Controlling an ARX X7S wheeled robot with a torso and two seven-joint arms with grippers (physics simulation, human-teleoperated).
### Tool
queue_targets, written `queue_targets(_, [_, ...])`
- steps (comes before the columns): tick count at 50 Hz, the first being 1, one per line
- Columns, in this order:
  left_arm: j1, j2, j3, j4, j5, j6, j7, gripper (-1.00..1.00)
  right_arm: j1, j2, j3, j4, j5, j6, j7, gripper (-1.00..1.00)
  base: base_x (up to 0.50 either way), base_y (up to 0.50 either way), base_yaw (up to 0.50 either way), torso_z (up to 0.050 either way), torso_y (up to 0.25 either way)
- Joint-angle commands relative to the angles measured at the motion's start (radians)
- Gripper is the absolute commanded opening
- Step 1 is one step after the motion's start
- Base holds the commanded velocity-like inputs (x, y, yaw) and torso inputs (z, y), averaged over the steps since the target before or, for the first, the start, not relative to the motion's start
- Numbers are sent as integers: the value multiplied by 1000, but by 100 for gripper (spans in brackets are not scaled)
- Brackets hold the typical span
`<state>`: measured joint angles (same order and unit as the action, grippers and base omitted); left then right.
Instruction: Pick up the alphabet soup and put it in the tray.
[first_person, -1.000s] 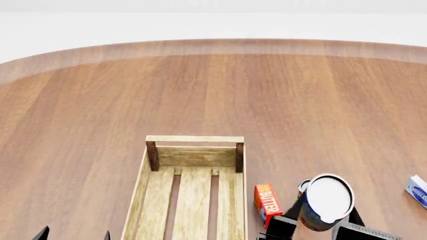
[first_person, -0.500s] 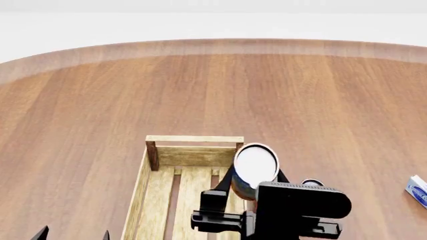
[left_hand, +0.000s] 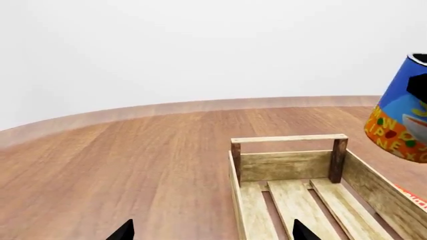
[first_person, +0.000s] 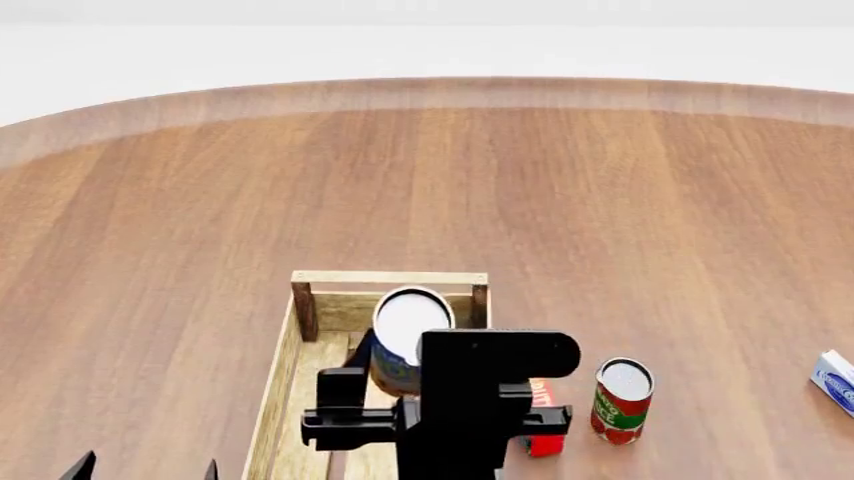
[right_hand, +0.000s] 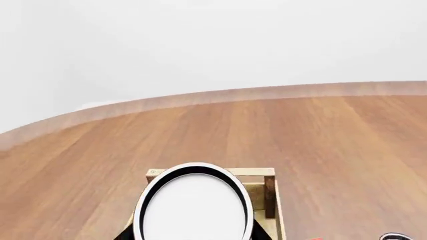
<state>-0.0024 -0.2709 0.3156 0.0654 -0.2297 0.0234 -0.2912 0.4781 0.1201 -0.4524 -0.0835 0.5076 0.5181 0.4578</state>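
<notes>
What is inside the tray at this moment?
The tray shows only bare slats at its far end; the alphabet soup hangs above it in the right hand. The near part is hidden behind that arm.

Wooden table: tray, red-green can

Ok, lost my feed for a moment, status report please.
Right end effector shut on alphabet soup, held above tray. Left end effector open, idle. Red-and-green can stands outside tray, not in the way.

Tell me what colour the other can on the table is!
Red and green with a white top, seen best in the head view.
</notes>
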Motion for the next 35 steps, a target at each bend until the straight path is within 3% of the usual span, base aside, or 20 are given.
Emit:
queue_targets(1, [0,-4,2,2,-4,0,-4,100,79,-57,-33,218,-42,-62,-63,-100,0,0,0,0,0])
queue_targets(18, [-6,-5,8,-9,-12,4,-3,100,220,-114,-134,614,-2,-201,-106,-100,0,0,0,1,1])
queue_targets(35, [1,-15,9,13,-20,1,-11,100,371,-119,-539,913,298,-407,-40,-100,0,0,0,0,1])
